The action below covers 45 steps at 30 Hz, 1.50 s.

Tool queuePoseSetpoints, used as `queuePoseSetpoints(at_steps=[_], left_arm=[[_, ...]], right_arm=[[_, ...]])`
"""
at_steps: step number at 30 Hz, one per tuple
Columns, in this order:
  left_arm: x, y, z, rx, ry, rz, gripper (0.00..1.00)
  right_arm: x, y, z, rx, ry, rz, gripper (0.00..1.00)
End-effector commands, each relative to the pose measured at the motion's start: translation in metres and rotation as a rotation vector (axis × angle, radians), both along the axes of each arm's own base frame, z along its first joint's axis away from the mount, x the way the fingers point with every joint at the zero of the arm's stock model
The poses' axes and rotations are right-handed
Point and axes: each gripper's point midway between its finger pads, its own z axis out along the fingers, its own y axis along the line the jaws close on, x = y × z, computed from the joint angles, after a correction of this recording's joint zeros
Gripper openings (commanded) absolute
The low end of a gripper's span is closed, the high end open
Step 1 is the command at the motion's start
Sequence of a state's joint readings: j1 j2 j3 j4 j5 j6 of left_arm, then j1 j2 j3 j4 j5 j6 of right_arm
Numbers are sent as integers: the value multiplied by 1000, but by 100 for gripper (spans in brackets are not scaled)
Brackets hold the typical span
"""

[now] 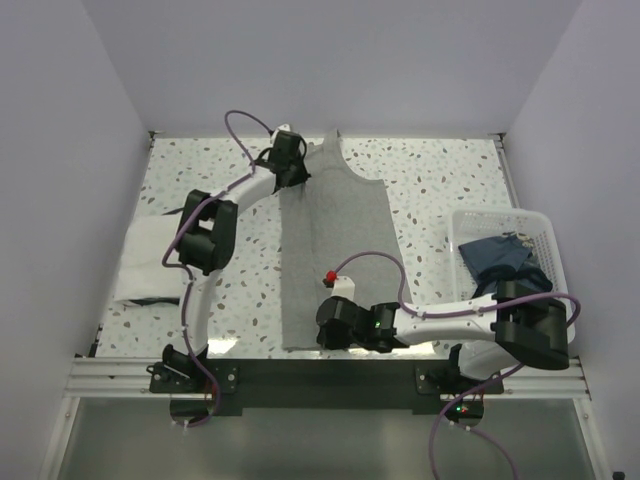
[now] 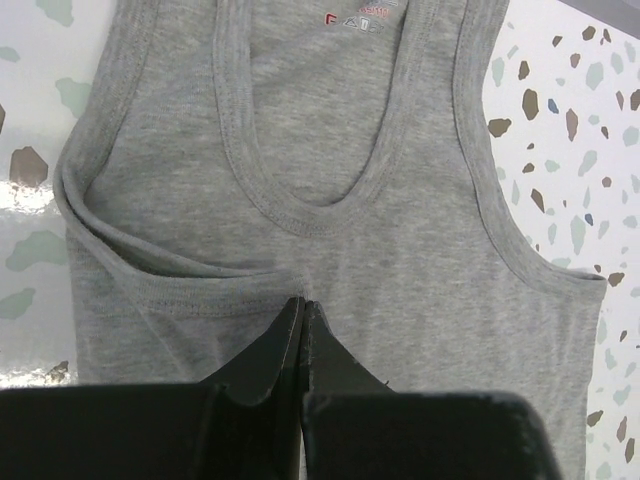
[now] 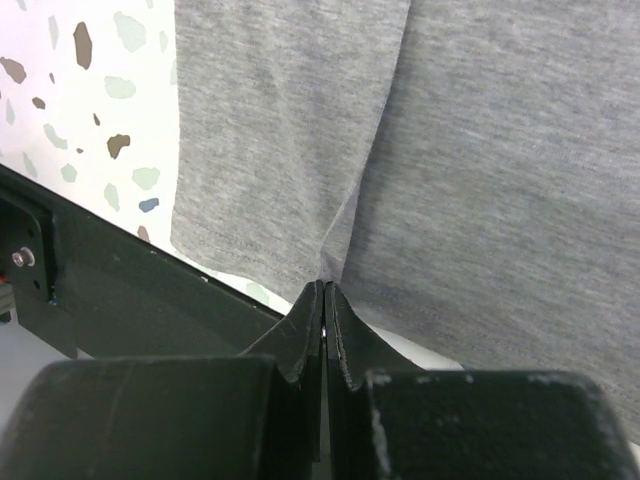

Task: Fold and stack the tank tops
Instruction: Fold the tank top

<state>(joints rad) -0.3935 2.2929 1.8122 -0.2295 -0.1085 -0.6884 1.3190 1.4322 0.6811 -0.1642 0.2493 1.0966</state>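
Pinching grey tank top (image 1: 335,220): left gripper (image 2: 302,308) jaws closed below neckline, right gripper (image 3: 324,292) jaws closed at hem.

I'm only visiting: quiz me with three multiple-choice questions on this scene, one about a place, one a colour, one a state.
1. Where does the basket stand, seen from above? A) left B) centre C) right
2. What colour is the spread-out tank top? A) grey B) red C) green
3. The left gripper and right gripper are: A) wide open B) shut on the tank top C) gripping the basket
Answers: C, it stands far right; A, its knit is grey; B, both pinch its fabric.
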Motion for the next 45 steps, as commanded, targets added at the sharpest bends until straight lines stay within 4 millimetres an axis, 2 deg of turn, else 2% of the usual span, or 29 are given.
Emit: queuePoseSetpoints(at_steps=[1,7,12,19,24,29,38,45], left_arm=[[12,-10,18,-21,-48,1,0],[11,-18,9,-15,-33,-20,0],[6,-20,-10,-8,2,-33,0],[3,-22,-22,-2,15,-45,3],[3,-21,-23,4,15,-45,4],[2,-17,-18,14,4,-33,0],[8,-14,23,-12,-79,-10,0],[6,-14,25,-18,-77,-5,0]], right_arm=[[5,-2,8,23,-27,-41,0],[6,-11,6,3,-33,-57,0],[5,-20,0,-19,-33,-72,0],[7,-26,5,-30,-48,-84,0],[3,-19,17,-26,-73,-52,0],[1,-16,25,-27,-88,-42,0],[-1,-15,35,-29,-111,-36,0],[-2,-16,39,-42,-126,-39,0]])
